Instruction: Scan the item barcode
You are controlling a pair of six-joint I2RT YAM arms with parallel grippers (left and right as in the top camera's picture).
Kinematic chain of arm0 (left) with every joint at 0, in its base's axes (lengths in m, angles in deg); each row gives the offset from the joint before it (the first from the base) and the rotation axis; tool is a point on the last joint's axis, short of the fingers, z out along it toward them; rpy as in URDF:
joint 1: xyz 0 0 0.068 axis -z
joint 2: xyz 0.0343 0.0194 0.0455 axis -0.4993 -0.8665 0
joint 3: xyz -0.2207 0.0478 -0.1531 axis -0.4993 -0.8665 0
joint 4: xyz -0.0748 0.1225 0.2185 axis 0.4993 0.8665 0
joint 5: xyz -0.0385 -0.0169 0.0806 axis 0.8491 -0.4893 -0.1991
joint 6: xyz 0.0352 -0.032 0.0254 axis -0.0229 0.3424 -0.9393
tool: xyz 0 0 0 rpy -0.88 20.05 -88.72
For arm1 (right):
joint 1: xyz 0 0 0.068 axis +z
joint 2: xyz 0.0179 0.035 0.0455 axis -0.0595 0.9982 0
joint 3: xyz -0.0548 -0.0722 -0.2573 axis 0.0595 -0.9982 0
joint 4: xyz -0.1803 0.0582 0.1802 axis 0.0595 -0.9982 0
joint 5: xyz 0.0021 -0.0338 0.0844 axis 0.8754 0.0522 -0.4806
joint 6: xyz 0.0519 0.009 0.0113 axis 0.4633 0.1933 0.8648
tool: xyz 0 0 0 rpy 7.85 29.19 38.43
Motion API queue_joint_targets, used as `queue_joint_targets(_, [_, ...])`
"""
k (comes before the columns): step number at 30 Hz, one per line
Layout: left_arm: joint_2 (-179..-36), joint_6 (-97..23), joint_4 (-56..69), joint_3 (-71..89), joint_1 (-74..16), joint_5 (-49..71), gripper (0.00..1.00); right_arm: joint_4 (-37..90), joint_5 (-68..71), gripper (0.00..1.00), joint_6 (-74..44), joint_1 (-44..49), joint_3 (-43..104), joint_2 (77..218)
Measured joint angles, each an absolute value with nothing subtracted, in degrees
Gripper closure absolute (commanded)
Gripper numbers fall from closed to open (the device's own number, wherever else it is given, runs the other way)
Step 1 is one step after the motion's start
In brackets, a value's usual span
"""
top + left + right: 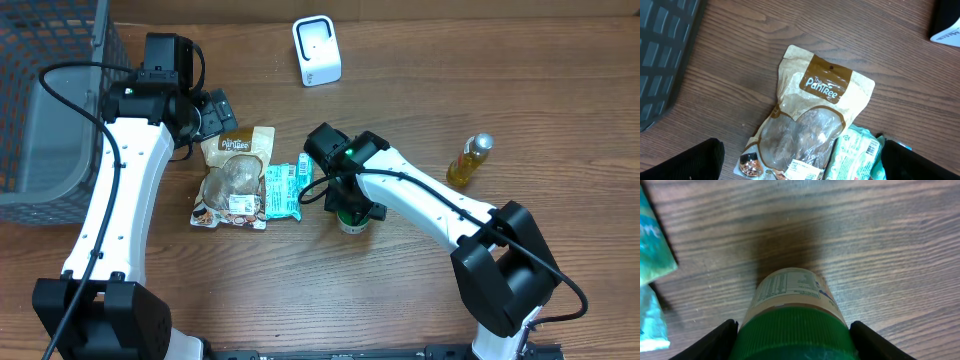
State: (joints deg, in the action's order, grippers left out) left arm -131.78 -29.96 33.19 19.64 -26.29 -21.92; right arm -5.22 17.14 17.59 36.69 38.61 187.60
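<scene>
The right hand [792, 330] straddled a green-lidded, cream-labelled jar [790, 292] on the wooden surface [880, 240], grip uncertain; the left hand [805, 160] hovered open above a brown paper pouch [815, 115].

Your table, left to right
The basket [50, 120] sits at your far left and the scanner [317, 50] at the back (near the middle). The pouch [235, 175] lies centre-left with the flat packet [283, 190] against its right edge. The jar [790, 287] stands just right of that, the bottle [468, 160] farther right.
</scene>
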Motion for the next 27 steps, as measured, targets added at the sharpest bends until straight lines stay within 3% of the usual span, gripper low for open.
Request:
queue_joint_targets(2, [-131.80, -29.96, 33.19, 19.64, -26.29, -21.92, 0.00, -5.28, 16.77, 0.32, 17.48, 36.69, 38.46, 187.62])
queue_joint_targets(6, [-131.78, -29.93, 33.19, 19.64, -26.29, -21.92, 0.00, -5.35, 16.31, 0.21, 17.43, 36.69, 38.42, 187.64])
queue_joint_targets(27, [-131.78, -29.96, 33.19, 19.64, -26.29, -21.92, 0.00, -4.76, 13.79, 0.20, 17.45, 36.71, 38.16, 188.17])
